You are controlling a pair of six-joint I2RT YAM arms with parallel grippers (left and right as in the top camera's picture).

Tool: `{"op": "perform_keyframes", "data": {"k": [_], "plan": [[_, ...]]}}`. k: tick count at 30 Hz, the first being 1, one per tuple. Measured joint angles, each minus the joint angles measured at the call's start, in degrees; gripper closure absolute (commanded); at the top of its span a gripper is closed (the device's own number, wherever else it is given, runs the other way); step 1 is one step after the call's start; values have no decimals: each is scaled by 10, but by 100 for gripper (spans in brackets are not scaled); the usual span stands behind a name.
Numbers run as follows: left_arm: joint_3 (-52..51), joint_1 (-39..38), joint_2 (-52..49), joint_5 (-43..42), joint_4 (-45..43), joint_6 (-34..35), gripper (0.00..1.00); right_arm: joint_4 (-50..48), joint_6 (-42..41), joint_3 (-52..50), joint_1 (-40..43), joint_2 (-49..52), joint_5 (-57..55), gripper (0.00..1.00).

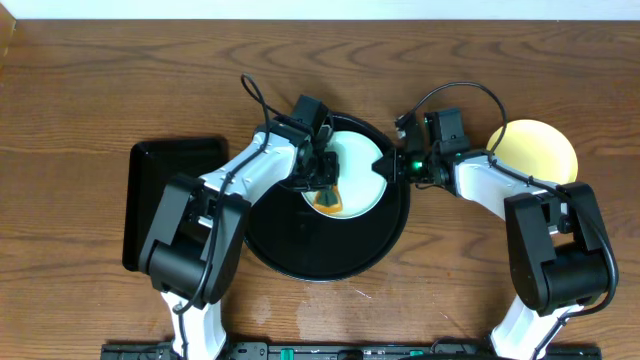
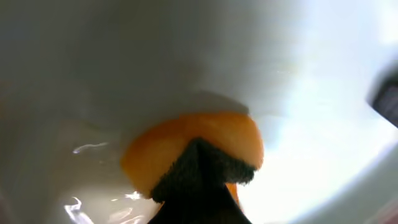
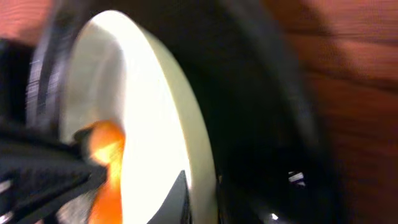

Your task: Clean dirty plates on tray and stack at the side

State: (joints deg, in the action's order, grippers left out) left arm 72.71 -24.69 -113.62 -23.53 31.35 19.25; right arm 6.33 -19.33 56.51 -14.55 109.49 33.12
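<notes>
Pinching dark cloth point(image 2: 199, 180), left fingers point(image 1: 322, 182) closed

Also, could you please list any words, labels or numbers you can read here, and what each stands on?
None: no lettering shows on the mint plate, the yellow plate, the round tray or the rectangular tray in the overhead view.
Both wrist views are too blurred to read anything.

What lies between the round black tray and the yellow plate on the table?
The right arm's wrist above the wooden table, with the right gripper at the mint plate. Overhead view shows it.
</notes>
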Motion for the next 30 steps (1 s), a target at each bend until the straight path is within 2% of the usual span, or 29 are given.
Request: {"op": "perform_keyframes", "data": {"k": [4,8,15,24,30], "plan": [[0,-2,-12,-36,-32,-2,93,8,-8,0,-14,0,-59,99],[0,-6,-13,-16,-31,-4,92,4,-13,0,-21,0,-80,99],[14,-28,-7,117,14,-4,92,2,-12,0,-30,0,-74,99],[14,-28,-4,305,21,-2,92,4,-3,0,-31,-28,-24,99],[14,-26,-7,358,29,3,93,28,3,0,-31,-31,-27,99]]}}
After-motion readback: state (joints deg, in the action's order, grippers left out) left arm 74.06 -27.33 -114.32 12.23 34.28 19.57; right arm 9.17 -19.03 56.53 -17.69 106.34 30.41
